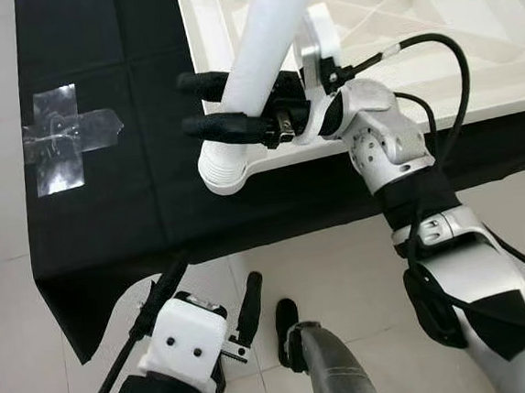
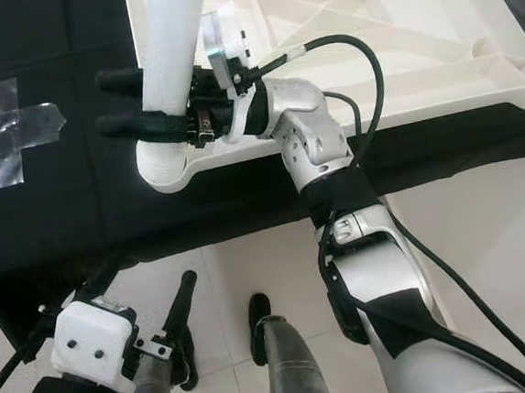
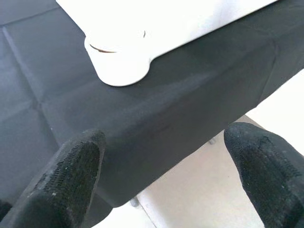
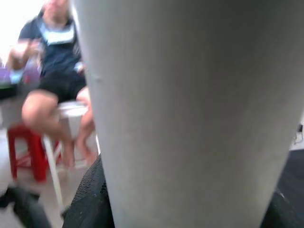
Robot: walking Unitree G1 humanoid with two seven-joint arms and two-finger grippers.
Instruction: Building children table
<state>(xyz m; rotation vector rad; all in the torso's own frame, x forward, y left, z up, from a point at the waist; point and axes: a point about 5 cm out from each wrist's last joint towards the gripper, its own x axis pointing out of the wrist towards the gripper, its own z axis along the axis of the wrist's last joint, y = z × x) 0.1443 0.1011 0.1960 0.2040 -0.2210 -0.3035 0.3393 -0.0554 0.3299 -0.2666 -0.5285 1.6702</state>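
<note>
Left tool (image 1: 209, 316) hangs low nr you, fingers apart, idle. Head view: right tool (image 1: 204, 105) clamped on white leg (image 1: 263, 49), seated in corner socket (image 1: 221, 168) of upturned tabletop (image 1: 468, 22); keep leg plumb, twist w/o levering. Left wrist: black-clothed bench (image 3: 190, 109). Right wrist: person (image 4: 57, 71) seated behind.

A black cloth (image 1: 108, 219) covers the work surface and hangs over its front edge toward the pale tiled floor (image 1: 343, 272). Faint fold creases cross the cloth. On it lies a white plastic tabletop (image 1: 433, 44) — underside up, its ribs showing — with a round corner socket (image 1: 228, 167) near the cloth's front edge. To the left, well apart from the tabletop, a cross of clear tape (image 1: 59, 136) is stuck flat to the cloth.
</note>
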